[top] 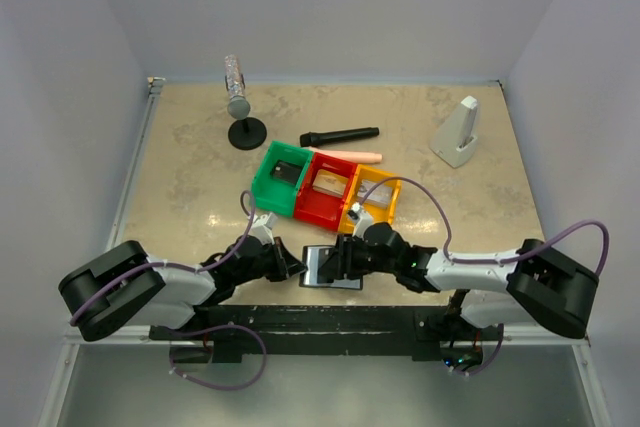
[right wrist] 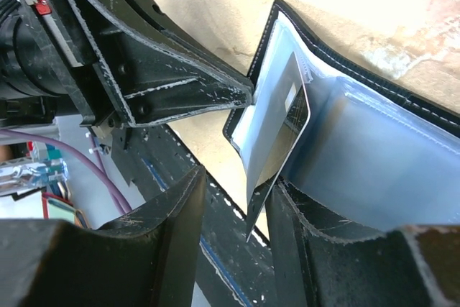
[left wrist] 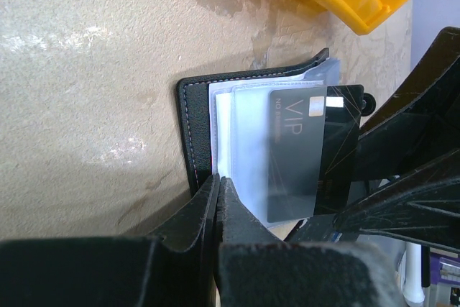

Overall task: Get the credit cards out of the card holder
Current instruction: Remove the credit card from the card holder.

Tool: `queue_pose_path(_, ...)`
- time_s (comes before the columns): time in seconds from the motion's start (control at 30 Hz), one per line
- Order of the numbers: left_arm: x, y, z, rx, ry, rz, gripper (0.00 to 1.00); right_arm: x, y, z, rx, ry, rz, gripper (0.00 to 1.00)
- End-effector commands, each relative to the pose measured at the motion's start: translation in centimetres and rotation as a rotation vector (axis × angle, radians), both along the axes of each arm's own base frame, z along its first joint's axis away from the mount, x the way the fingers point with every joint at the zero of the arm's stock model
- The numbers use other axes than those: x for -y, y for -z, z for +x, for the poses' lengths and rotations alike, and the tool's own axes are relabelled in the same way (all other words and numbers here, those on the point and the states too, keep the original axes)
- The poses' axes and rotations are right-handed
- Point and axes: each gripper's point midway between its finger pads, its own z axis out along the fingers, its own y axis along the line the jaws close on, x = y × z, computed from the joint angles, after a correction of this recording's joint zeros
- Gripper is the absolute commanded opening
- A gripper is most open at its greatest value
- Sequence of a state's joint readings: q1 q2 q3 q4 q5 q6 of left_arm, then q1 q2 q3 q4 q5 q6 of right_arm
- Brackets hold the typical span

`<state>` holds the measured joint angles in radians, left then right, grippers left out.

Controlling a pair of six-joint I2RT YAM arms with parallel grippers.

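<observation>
The card holder point(top: 331, 268) lies open on the table near the front edge, between both grippers. In the left wrist view its black cover point(left wrist: 192, 127) and clear sleeves show, with a dark grey "VIP" card point(left wrist: 295, 152) sticking partly out of a sleeve. My left gripper point(left wrist: 218, 186) is shut on the holder's left edge by the sleeves; it also shows in the top view point(top: 294, 265). My right gripper point(right wrist: 237, 181) is open, its jaws either side of the card point(right wrist: 284, 131), whose free edge leans on the right-hand finger point(right wrist: 302, 221).
Green point(top: 280, 177), red point(top: 325, 190) and yellow point(top: 373, 197) bins stand just behind the holder. Farther back are a black microphone point(top: 340, 135), a pink stick point(top: 352, 155), a white wedge point(top: 458, 132) and a silver cylinder on a stand point(top: 240, 97). A black rail point(top: 320, 324) runs along the front.
</observation>
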<state>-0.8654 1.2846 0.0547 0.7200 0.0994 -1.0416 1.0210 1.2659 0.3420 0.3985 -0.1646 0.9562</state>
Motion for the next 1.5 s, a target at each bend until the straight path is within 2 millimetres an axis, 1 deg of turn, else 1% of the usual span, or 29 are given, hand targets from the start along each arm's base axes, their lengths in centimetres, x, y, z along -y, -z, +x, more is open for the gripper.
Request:
queue_pose_path(0.0, -2.0, 2.5, -0.7, -0.042, -0.038, 0.09, 0.0, -0.1, -1.0, 0.5, 0.046, 0.017, 0.024, 0.42)
queue_pose_path(0.13, -2.0, 2.5, -0.7, -0.041, -0.039, 0.088, 0.0, 0.3, -0.9, 0.5, 0.046, 0.028, 0.012, 0.41)
queue_pose_path(0.2, -2.0, 2.4, -0.7, -0.04, -0.037, 0.086, 0.0, 0.3, -0.8, 0.5, 0.047, 0.03, 0.01, 0.38)
queue_pose_path(0.33, -1.9, 2.2, -0.7, -0.036, -0.036, 0.076, 0.0, 0.4, -0.8, 0.6, 0.046, 0.037, 0.009, 0.28)
queue_pose_path(0.67, -2.0, 1.6, -0.6, -0.021, -0.045, 0.061, 0.0, 0.8, -0.6, 0.7, 0.044, 0.049, -0.002, 0.13)
queue_pose_path(0.9, -2.2, 1.6, -0.5, -0.016, -0.053, 0.062, 0.0, 0.7, -0.6, 0.5, 0.038, 0.042, -0.002, 0.0)
queue_pose_path(1.0, -2.0, 1.3, -0.5, -0.011, -0.055, 0.053, 0.0, 1.1, -0.4, 0.4, 0.036, 0.047, -0.018, 0.0)
queue_pose_path(1.3, -2.1, 0.8, -0.1, 0.008, -0.059, 0.056, 0.0, 2.9, 1.0, 0.3, 0.003, 0.09, -0.116, 0.0)
queue_pose_path(1.47, -1.8, 0.0, 0.1, 0.029, -0.056, 0.036, 0.0, 3.8, 0.6, 0.4, 0.018, 0.109, -0.143, 0.0)
